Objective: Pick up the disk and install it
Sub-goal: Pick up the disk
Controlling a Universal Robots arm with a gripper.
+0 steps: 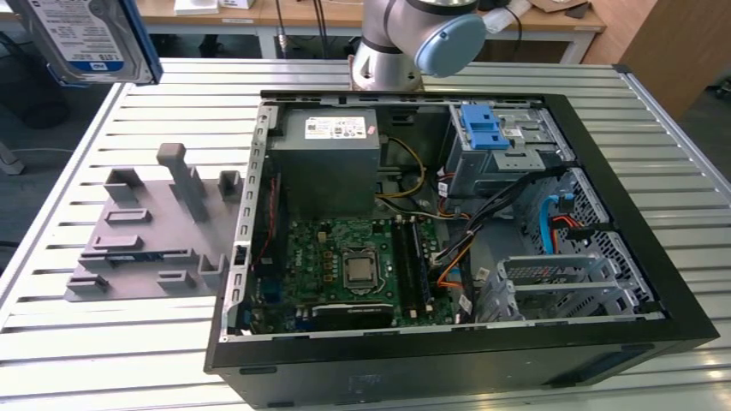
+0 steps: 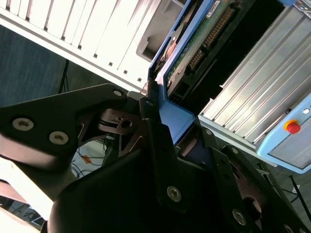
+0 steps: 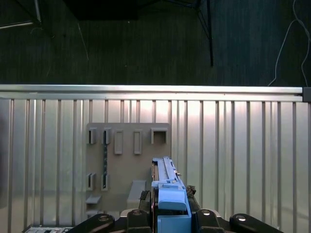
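Note:
The disk [image 1: 82, 36], a silver hard drive with a white-and-blue label in a blue carrier frame, hangs in the air at the exterior view's top left, above the table's far corner. In the first wrist view the disk [image 3: 166, 187] stands edge-on, rising from between the black fingers of my gripper [image 3: 170, 216]. The second wrist view shows the gripper [image 2: 174, 121] shut on the blue frame, with the disk's [image 2: 204, 39] circuit-board side and connector facing the camera. Below, the grey holder plate [image 3: 127, 160] lies on the slatted table.
An open computer case [image 1: 639, 223] lies on the table, with motherboard, grey power-supply box [image 1: 331, 145] and a drive cage with a blue latch [image 1: 484, 128]. The grey holder plate [image 1: 149, 231] sits to its left in the exterior view. The arm's base [image 1: 395, 47] stands behind the case.

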